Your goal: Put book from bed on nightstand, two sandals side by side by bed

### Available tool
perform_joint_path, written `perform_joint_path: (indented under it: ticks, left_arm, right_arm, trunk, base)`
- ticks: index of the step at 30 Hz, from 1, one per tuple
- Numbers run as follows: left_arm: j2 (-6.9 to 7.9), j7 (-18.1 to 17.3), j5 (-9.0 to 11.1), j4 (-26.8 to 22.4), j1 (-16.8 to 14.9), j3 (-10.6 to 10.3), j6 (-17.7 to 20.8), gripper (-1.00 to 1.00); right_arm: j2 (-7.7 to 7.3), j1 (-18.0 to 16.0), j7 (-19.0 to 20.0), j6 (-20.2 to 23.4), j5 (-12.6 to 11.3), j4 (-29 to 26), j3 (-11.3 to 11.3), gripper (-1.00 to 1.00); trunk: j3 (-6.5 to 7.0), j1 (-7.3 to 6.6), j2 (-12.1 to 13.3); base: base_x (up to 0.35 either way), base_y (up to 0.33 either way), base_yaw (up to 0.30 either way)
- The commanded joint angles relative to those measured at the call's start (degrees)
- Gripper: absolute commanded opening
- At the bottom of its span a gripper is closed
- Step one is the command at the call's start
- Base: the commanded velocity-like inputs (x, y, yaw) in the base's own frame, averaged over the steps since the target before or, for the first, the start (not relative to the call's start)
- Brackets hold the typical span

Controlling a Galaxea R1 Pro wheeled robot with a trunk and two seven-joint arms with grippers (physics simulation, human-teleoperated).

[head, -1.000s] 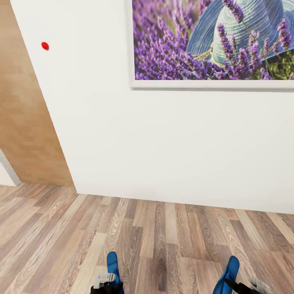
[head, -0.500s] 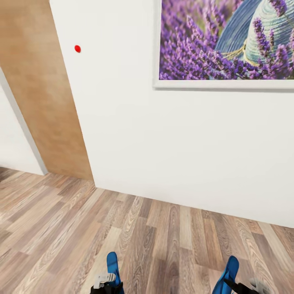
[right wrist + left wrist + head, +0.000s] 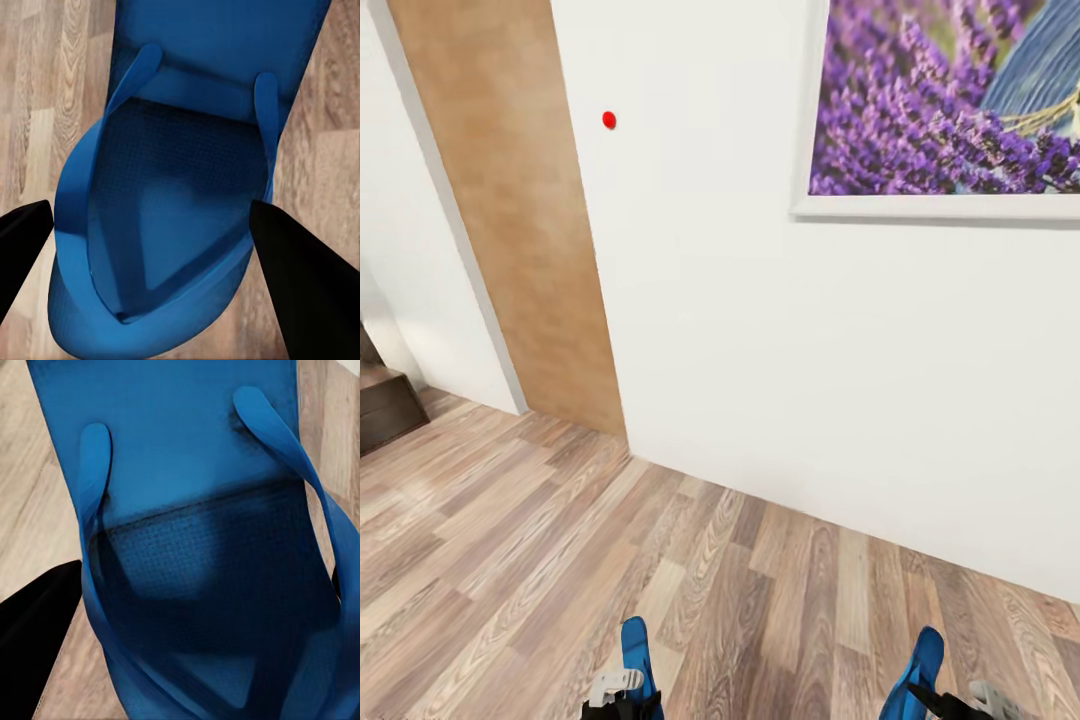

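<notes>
- My left gripper (image 3: 622, 700) grips one blue sandal (image 3: 634, 645), low in the head view above the wood-plank floor (image 3: 510, 560).
- My right gripper (image 3: 960, 703) clamps the other sandal (image 3: 920, 668).
- I face a white wall (image 3: 760, 330) with a lavender picture (image 3: 950, 100).

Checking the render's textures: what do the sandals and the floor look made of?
The left sandal and right sandal look like matte blue foam or rubber, going by the fine dotted footbed and smooth straps. The floor looks like wood-grain planks, possibly laminate.
</notes>
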Motion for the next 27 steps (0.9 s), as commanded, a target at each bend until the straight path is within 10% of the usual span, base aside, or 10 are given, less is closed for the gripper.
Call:
perform_joint_path:
  ticks: [1, 27]
  left_arm:
    - [0.01, -0.1, 0.5, 0.0, 0.0, -0.5, -0.2, -1.0]
    - [0.01, -0.1, 0.5, 0.0, 0.0, -0.5, -0.2, -1.0]
  right_arm:
    - [-0.04, -0.1, 0.3, 0.1, -0.6, 0.2, 0.0, -1.0]
    - [0.05, -0.1, 0.3, 0.1, -0.6, 0.2, 0.0, -1.0]
  trunk:
    - [-0.05, 0.02, 0.0]
    - [-0.05, 0.02, 0.0]
  base:
    - [0.273, -0.113, 0.26]
    - [0.23, -0.092, 0.062]
